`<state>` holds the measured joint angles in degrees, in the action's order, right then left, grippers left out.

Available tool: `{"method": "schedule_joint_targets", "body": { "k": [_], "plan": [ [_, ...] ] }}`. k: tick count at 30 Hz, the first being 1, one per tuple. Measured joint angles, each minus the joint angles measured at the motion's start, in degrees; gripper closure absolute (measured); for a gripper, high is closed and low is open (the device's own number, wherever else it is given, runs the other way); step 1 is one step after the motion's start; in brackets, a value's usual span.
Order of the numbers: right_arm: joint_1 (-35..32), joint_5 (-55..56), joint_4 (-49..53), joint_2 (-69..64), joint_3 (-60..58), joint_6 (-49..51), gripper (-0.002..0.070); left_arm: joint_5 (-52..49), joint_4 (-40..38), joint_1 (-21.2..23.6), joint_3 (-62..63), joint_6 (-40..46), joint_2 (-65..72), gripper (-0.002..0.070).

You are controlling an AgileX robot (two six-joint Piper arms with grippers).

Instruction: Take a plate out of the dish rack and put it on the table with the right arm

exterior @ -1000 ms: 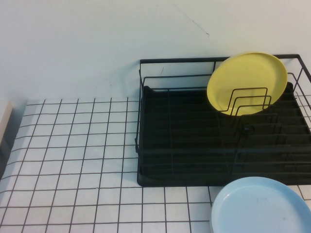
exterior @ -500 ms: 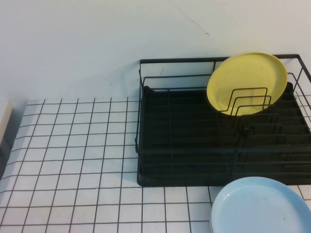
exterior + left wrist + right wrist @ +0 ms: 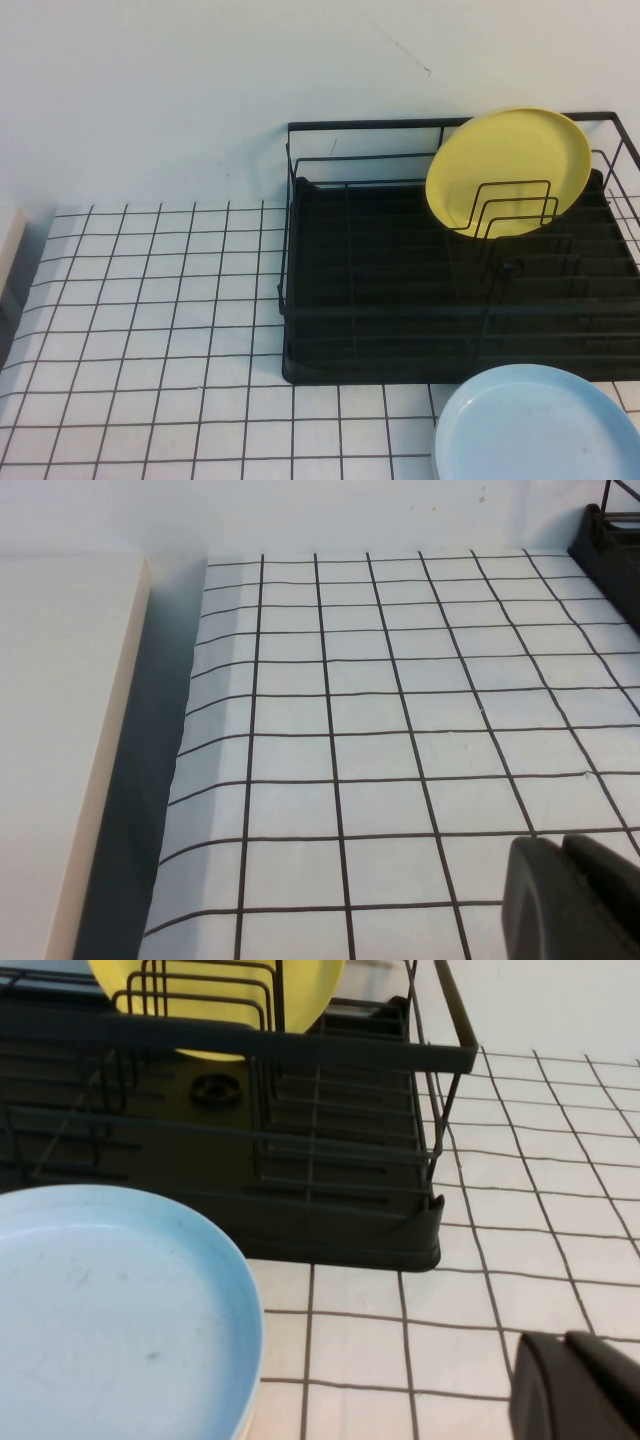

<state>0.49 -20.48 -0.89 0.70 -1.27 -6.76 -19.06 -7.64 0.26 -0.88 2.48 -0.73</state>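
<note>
Currently the right gripper (image 3: pixel 580 1385) is sitting closed and empty, hovering low over the table (image 3: pixel 150 330) just beside the plate (image 3: pixel 110 1310) and the dish rack (image 3: pixel 330 1220); only its black finger ends are showing in the right wrist view. The left gripper (image 3: pixel 572 900) is hanging over bare grid well away from the rack, fingers pressed together, holding nothing. A yellow plate (image 3: pixel 510 165) is leaning upright in the rack's wire dividers (image 3: pixel 512 210). Nothing is blocking the light blue plate: it is lying flat on the table in front of the rack's near right corner, matte, with a shallow raised rim and a few faint specks. A pale edge is peeking out under its rim. No readable writing anywhere.
</note>
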Motion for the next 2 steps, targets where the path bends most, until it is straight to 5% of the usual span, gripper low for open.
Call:
{"method": "schedule_joint_targets", "body": {
  "k": [2],
  "plan": [
    [0.0,0.0,0.1,0.0,0.0,0.0,0.0677,0.0,0.0,0.0,0.0,0.0,0.0,0.0678]
  ]
}}
